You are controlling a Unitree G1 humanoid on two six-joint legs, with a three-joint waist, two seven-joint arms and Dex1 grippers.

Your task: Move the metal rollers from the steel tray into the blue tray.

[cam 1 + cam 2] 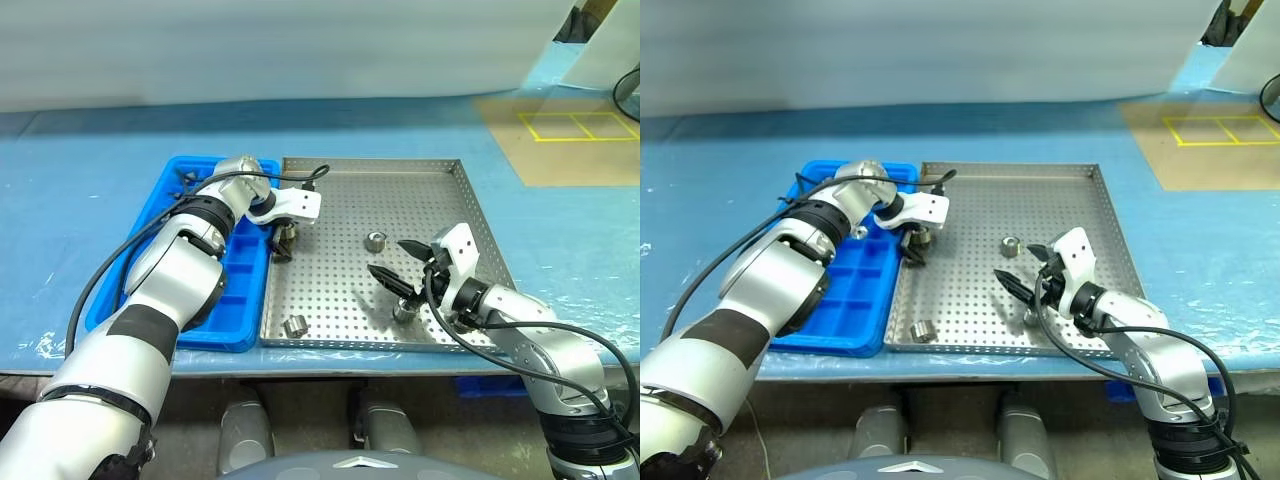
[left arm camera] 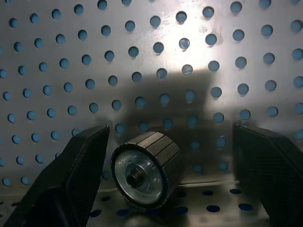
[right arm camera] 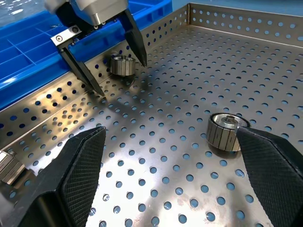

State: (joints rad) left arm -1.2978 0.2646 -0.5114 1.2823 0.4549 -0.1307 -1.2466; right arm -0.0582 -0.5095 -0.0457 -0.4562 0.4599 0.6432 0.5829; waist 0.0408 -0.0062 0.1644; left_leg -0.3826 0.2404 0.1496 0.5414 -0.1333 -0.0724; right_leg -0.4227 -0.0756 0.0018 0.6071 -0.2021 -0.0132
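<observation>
- Over on the left, the blue tray [image 1: 240, 275] is lying flush against the steel tray [image 1: 440, 215], and something small and dark is sitting in a far cell, too small to tell what.
- The left gripper [image 1: 283, 243] is pointing steeply down at the steel tray's left edge, jaws spread wide and straddling a roller [image 2: 147, 168] that is standing upright by the rim; one finger [image 2: 78, 177] is sitting just beside it, the other well off, nothing clamped.
- A second roller [image 1: 294, 325] is lying near the front left corner.
- A third roller [image 1: 375, 240] is standing mid-tray.
- The right gripper [image 1: 397, 262] is hovering over the tray's right half, jaws fully apart and holding nothing.
- A fourth roller [image 1: 404, 311] is resting right below those fingers.
</observation>
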